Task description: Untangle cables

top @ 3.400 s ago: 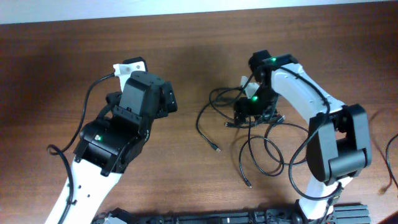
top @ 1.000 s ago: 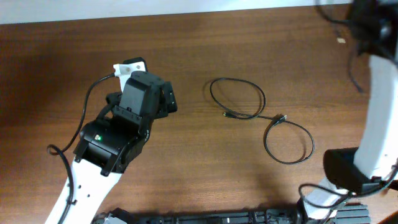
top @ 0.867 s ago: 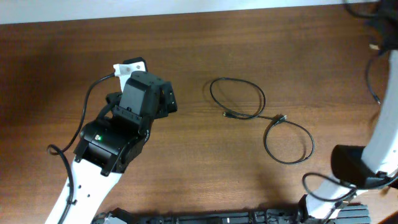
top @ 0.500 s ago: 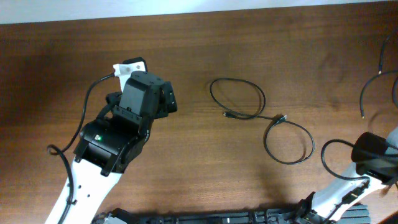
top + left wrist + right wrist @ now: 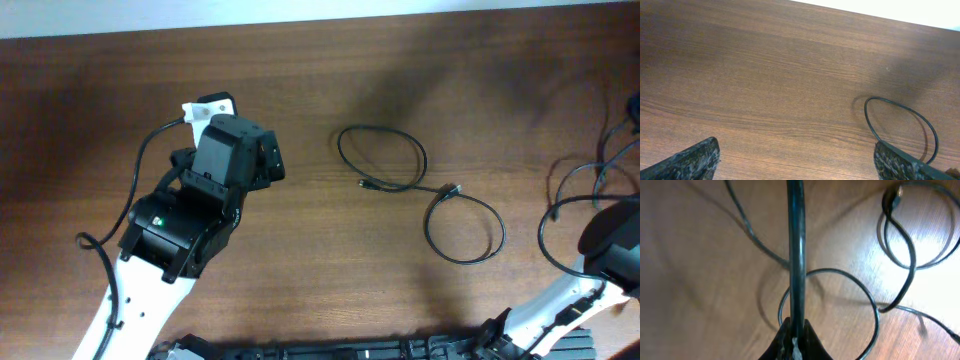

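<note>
One thin black cable [image 5: 415, 186] lies in two loops in the middle of the table, small plugs near its centre. My left gripper [image 5: 797, 167] hovers open over bare wood, its fingers [image 5: 695, 160] wide apart; part of that cable's loop [image 5: 900, 112] shows by the right finger. My right gripper [image 5: 794, 339] is shut on a black cable [image 5: 795, 250] that runs straight up from its tips. More cable loops [image 5: 910, 235] hang or lie below it. In the overhead view these cables [image 5: 590, 180] dangle at the right edge.
The left arm [image 5: 190, 215] lies across the table's left side. The right arm's body [image 5: 612, 245] is at the far right, partly out of frame. A dark rail [image 5: 330, 350] runs along the front edge.
The right arm has carried a cable from the middle of the table to the right edge. One cable stays lying in the middle. The left arm has not moved.
</note>
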